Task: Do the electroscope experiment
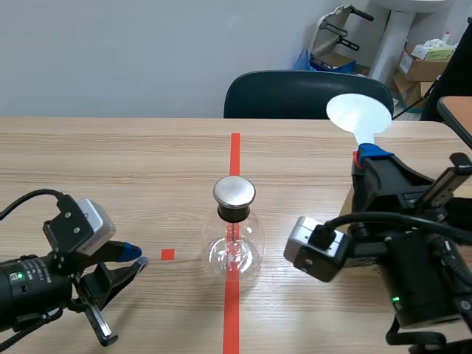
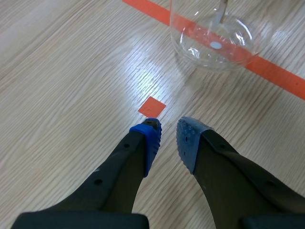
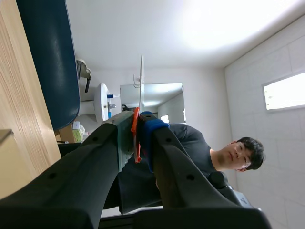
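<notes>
Right gripper (image 3: 137, 136) clamps the white paddle (image 1: 359, 114), held high, apart from the glass electroscope (image 1: 234, 240). Left gripper (image 2: 167, 136) hovers low, fingers (image 2: 148, 139) slightly parted, empty

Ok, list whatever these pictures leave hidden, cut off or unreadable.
1. Left wrist view: the flask shows only its lower bowl; its neck and cap are cut off by the edge.
2. Scene view: what hangs inside the flask is too small to make out, and lost against the red tape line behind the glass.
3. Scene view: the white paddle has its handle hidden in the right gripper.
4. Right wrist view: the paddle is edge-on, so its face is unseen.
</notes>
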You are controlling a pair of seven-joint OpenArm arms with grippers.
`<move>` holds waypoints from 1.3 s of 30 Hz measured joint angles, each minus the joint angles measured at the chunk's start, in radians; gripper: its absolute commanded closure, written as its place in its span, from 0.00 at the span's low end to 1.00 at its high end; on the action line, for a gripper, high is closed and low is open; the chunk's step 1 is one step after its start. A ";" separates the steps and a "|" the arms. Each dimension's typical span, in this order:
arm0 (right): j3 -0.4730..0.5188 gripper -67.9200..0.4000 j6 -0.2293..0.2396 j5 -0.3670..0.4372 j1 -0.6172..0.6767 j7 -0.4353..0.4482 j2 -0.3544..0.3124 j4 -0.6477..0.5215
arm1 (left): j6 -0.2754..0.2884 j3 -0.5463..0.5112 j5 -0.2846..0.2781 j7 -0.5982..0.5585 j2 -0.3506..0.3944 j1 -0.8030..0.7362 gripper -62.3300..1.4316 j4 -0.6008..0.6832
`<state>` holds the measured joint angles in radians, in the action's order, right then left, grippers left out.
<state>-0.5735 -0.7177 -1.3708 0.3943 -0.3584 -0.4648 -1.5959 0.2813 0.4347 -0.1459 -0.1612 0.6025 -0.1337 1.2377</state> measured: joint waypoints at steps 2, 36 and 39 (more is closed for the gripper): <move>-0.024 0.98 0.000 -0.028 -0.008 -0.027 0.013 0.013 | 0.000 0.006 0.002 -0.019 -0.008 0.012 0.77 -0.018; -0.068 0.98 -0.007 -0.005 -0.019 0.010 0.085 0.144 | 0.001 0.129 0.251 -0.180 -0.057 0.070 0.95 -0.131; -0.068 0.98 -0.007 -0.005 -0.019 0.010 0.085 0.144 | 0.000 0.129 0.250 -0.180 -0.057 0.070 0.95 -0.131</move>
<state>-0.6411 -0.7246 -1.3754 0.3752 -0.3485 -0.3794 -1.4521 0.2817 0.5636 0.1043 -0.3408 0.5457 -0.0639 1.1069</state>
